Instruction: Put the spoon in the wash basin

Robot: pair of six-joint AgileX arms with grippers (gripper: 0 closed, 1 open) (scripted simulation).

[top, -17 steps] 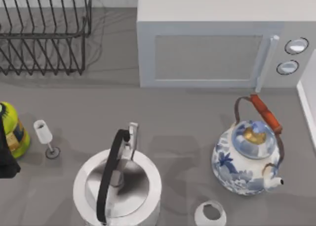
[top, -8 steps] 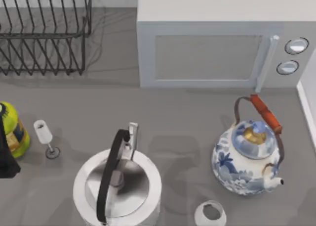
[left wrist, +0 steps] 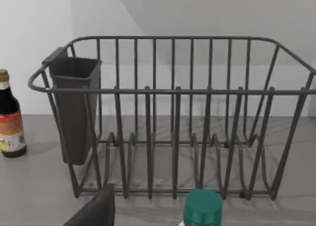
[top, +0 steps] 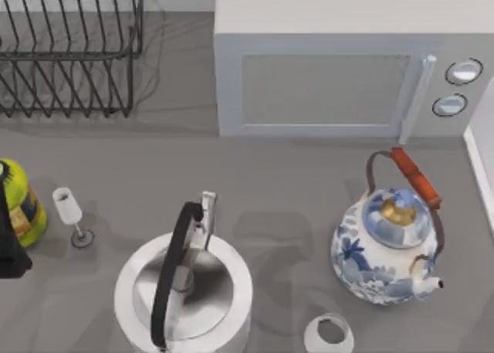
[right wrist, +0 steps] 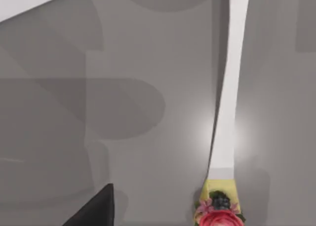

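While both arms sit off-frame, the counter reads so:
Rack: dark wire dish rack [top: 69,52], far left.
Kettle: steel kettle [top: 184,295], near centre.
Teapot: blue-and-white porcelain teapot [top: 390,249], right.
Spoon: long white spoon with floral handle [right wrist: 228,112], flat on grey counter [right wrist: 148,112].
Fingers: cannot tell.

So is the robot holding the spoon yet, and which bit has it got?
It cannot be told. The right wrist view shows a long white handle with a flowered end lying on the grey counter, perhaps the spoon, but no fingers closing on it.
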